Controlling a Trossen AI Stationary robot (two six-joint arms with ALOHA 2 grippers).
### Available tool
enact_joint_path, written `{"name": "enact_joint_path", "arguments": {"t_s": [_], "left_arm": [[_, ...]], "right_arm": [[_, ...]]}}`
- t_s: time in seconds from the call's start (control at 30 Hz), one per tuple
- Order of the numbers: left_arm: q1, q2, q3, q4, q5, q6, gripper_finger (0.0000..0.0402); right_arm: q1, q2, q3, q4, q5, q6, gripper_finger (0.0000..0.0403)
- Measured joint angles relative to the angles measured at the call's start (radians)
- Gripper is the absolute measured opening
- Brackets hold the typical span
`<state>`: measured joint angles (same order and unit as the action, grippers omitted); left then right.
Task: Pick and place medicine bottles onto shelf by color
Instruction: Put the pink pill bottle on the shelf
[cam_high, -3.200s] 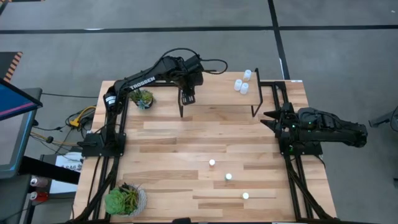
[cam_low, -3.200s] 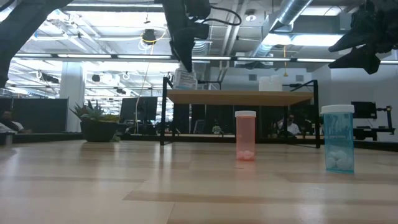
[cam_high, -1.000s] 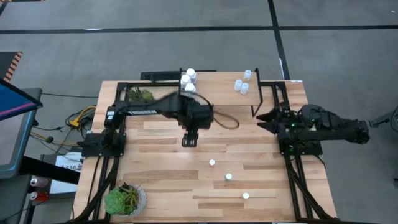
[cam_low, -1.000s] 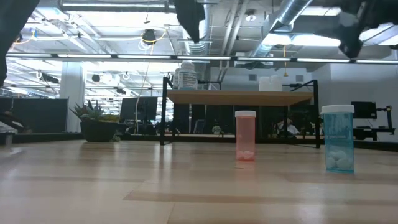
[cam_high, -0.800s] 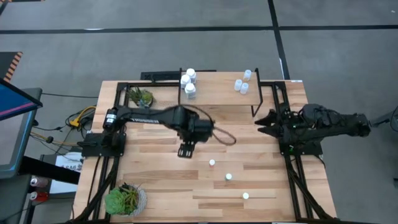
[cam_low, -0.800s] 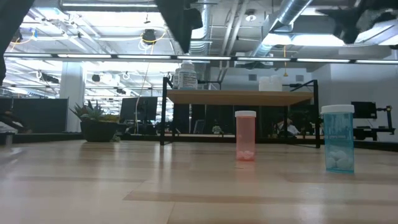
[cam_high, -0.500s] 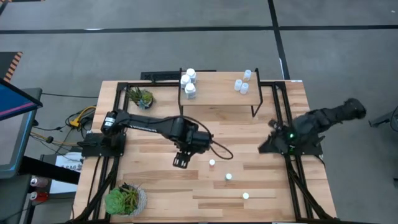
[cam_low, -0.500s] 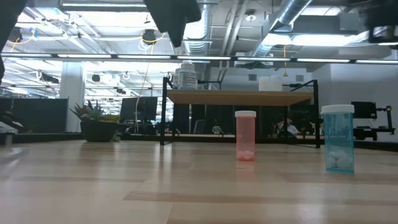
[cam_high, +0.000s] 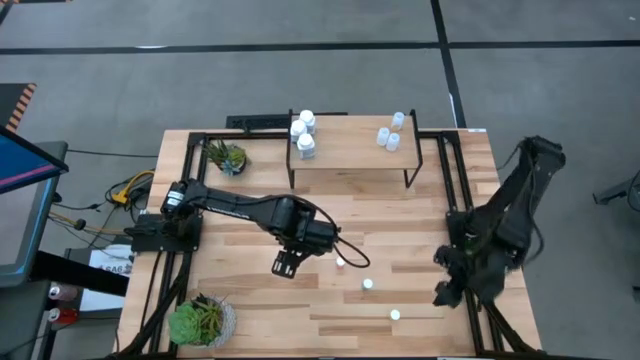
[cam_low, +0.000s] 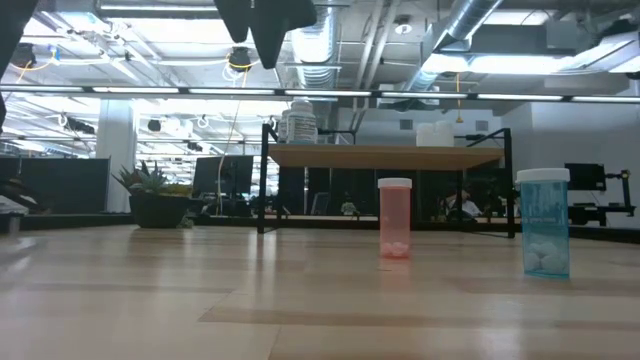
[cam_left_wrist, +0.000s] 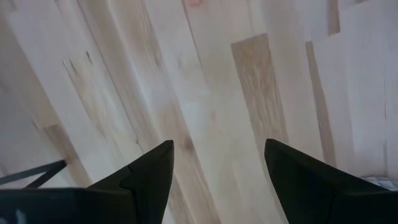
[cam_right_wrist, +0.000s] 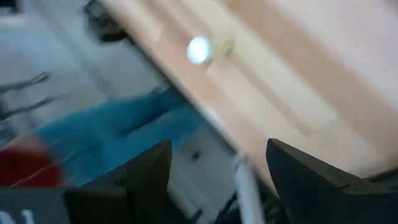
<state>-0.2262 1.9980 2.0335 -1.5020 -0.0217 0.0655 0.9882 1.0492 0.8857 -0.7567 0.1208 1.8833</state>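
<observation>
Three medicine bottles loose on the table (cam_high: 250, 215), strung in a diagonal line toward the near right: a reddish bottle (cam_high: 341, 262) at centre, a second bottle (cam_high: 367, 284) beyond it, a third bottle (cam_high: 394, 314) nearest the front edge (from above only white caps show). Seen level across the table as a tall slim reddish bottle (cam_low: 395, 218) with pills heaped at the base, and a blue bottle (cam_low: 544, 222) to its right, both upright.

Judged light, rigid plastic, smooth-walled and top-heavy when nearly empty; easily tipped by a glancing finger. Best taken across the body just under the cap, jaws square to the cylinder.

On the shelf (cam_high: 350, 155) at the far side: three white bottles (cam_high: 301, 133) clustered at its left end, three white bottles (cam_high: 391, 132) at its right end. Middle of board bare.

Left gripper (cam_high: 285, 265) hanging over the table just left of the reddish bottle, not touching it; fingers (cam_left_wrist: 149, 174) part open, nothing held. Right gripper (cam_high: 447, 293) out over the table's right edge, fingers (cam_right_wrist: 146, 171) likewise parted and empty.

Two potted plants (cam_high: 226, 157) on the left side, well apart from the work.
</observation>
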Motion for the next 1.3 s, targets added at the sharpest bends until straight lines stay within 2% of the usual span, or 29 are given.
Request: {"name": "enact_joint_path", "arguments": {"t_s": [0.13,0.3,0.43,0.63,0.83,1.0,1.3], "left_arm": [[-0.004,0.000,0.000,0.031,0.009,0.019,0.0238],[-0.004,-0.003,-0.028,0.209,0.123,0.113,0.0238],[0.002,-0.003,-0.121,0.373,0.197,0.169,0.0238],[0.030,-0.003,-0.290,0.581,0.192,0.207,0.0238],[0.045,-0.001,-0.415,0.790,0.071,0.217,0.0238],[0.045,-0.001,-0.487,0.889,0.062,0.235,0.0238],[0.056,-0.001,-0.538,1.016,0.084,0.254,0.0238]], "right_arm": [[0.050,0.172,0.071,-0.068,0.137,0.021,0.0285],[0.071,0.341,0.122,-0.105,0.139,0.021,0.0285],[0.091,0.410,0.166,-0.096,0.121,0.041,0.0285],[0.108,0.440,0.207,-0.128,0.112,0.063,0.0285],[0.102,0.442,0.207,-0.134,0.086,0.106,0.0285],[0.103,0.442,0.207,-0.129,0.064,0.127,0.0285],[0.103,0.442,0.207,-0.129,0.058,0.136,0.0285]]}}
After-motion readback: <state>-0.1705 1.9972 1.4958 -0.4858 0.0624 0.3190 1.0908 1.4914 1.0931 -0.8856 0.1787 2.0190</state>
